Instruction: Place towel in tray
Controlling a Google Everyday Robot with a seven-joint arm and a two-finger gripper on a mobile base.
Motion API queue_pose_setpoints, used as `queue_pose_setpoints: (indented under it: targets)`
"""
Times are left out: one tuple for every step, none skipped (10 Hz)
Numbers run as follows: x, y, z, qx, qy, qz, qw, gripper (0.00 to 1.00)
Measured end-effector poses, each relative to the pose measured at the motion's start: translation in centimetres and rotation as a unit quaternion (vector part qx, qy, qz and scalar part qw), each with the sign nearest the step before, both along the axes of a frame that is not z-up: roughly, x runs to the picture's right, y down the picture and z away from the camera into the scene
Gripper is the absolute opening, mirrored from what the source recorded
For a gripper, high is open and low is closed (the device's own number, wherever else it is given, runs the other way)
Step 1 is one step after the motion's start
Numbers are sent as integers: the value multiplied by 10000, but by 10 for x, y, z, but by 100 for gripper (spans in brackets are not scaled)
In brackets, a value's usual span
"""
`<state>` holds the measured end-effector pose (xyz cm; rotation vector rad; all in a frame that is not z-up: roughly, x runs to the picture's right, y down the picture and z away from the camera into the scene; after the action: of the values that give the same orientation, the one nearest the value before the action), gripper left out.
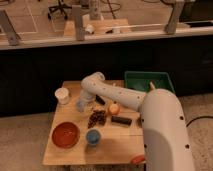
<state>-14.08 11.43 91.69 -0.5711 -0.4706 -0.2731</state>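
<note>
The towel (79,105) is a small pale blue-grey lump on the wooden table, just right of the white cup (62,95). My gripper (83,102) hangs from the bent white arm straight down onto the towel and hides most of it. The gripper is open and the towel still rests on the table. The dark green tray (148,81) sits at the table's back right corner, well to the right of the gripper, and the arm covers its front edge.
An orange-red bowl (66,135) and a small blue cup (93,136) stand near the front. A dark brown clump (96,119), an orange fruit (114,108) and a black bar (121,120) lie mid-table under the arm. My white body fills the right side.
</note>
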Motion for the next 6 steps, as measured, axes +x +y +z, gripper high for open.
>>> queue_pose_setpoints:
  targets:
    - [1, 1, 1, 3, 33, 0, 10000, 80]
    - [1, 2, 3, 14, 78, -15, 10000, 80]
    - [2, 1, 4, 35, 128, -30, 9999, 80]
    - [3, 1, 6, 43, 167, -31, 9998, 80]
    - [5, 1, 8, 49, 206, -22, 9998, 80]
    - [8, 1, 10, 47, 240, -10, 9997, 77]
